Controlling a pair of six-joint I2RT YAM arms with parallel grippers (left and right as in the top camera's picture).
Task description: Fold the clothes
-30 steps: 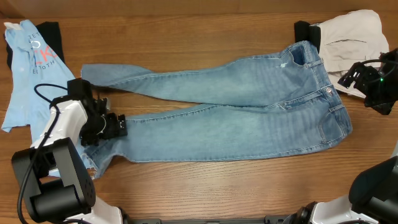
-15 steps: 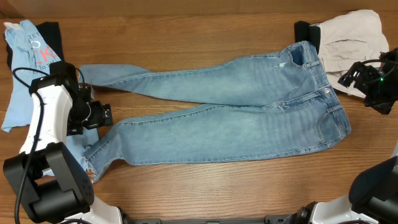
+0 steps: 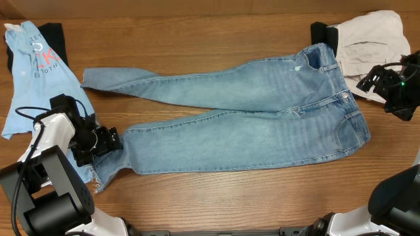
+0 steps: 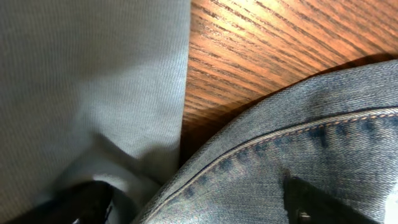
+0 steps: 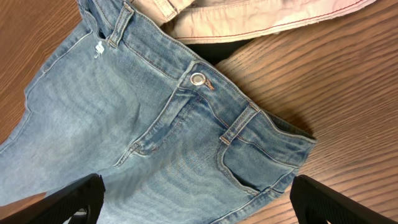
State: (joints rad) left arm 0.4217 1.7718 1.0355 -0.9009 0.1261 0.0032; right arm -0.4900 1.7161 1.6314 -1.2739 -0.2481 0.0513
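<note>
The left gripper [image 3: 113, 139] shifts slightly and stays low at the near leg of the jeans, close to its frayed hem, toward the table's [image 3: 197, 39] left edge. The far hem now lies uncovered.

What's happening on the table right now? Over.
Left tool open at hem of light-blue denim jeans. Right tool open near waistband. Pale-blue printed T-shirt beside that hem.

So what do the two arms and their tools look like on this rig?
The left arm is a white shell over black rounded joint housings, with a thin black cable looping beside it. The left tool is black and blocky. The right tool is black too, with a small green light behind it; its fingers look flat and matte black in the wrist view.
</note>
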